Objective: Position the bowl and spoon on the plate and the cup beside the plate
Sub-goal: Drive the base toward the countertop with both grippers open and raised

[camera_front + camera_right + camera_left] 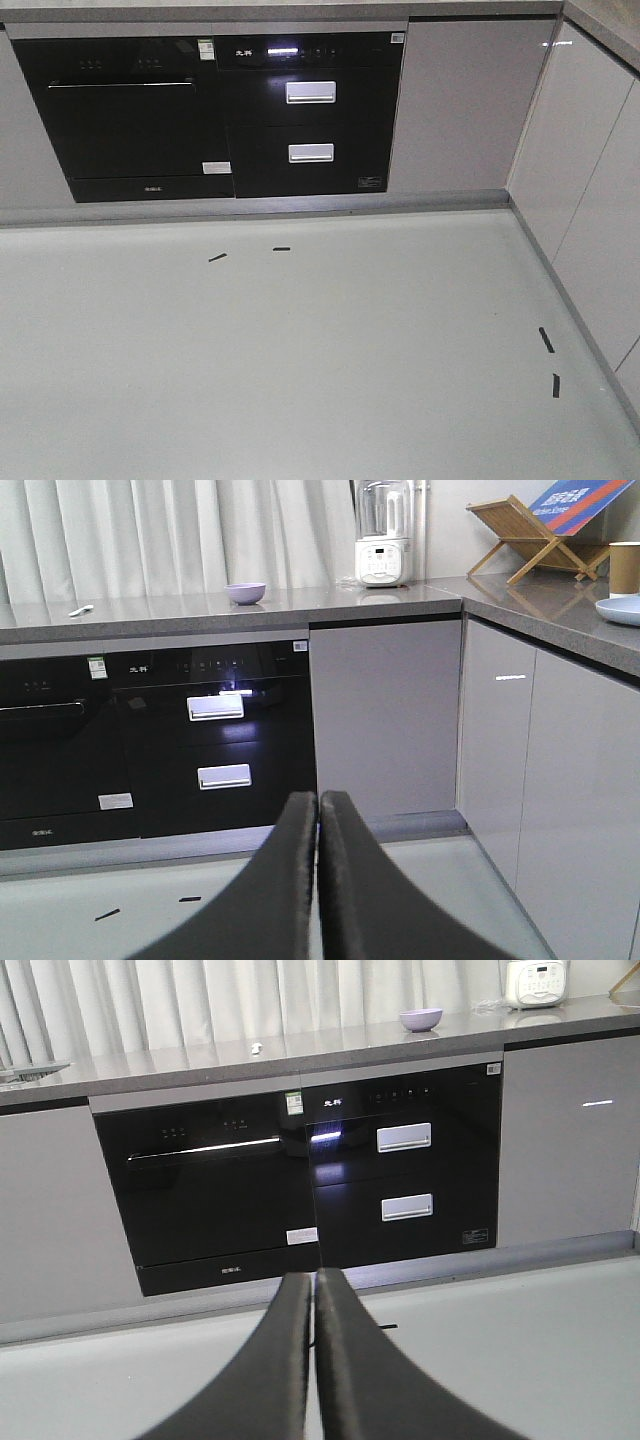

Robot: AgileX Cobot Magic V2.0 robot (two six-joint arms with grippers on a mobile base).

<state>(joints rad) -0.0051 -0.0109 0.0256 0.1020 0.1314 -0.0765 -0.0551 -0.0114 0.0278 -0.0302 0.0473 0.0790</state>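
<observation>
Pale grey floor point(300, 400) fills the front view and carries four short black tape marks point(217, 257): two lie near the black appliances and two by the right-hand cabinets. Two tools show, one in each wrist view. The left tool point(312, 1282) and the right tool point(318, 802) each have their dark fingers pressed flat together with nothing between them, and both are over the floor. Beyond them stands the black appliance front point(200, 730) with two silver drawer handles point(215, 707), one above the other. On the grey surface point(330, 602) above it lie one spoon point(82, 610) and one bowl point(245, 592), well apart from each other. Both are far beyond either tool. From the right tool they lie up and to the left. From the left tool the bowl is up to the right and the spoon slightly left. On the side run of the surface, far right of the right tool, sit one plate point(620, 610) and one cup point(625, 567) behind it, both cut by the frame edge. I cannot tell whether they touch. Farther back stand one white blender point(383, 540), one wooden rack point(525, 530) and pale curtains point(150, 530).
</observation>
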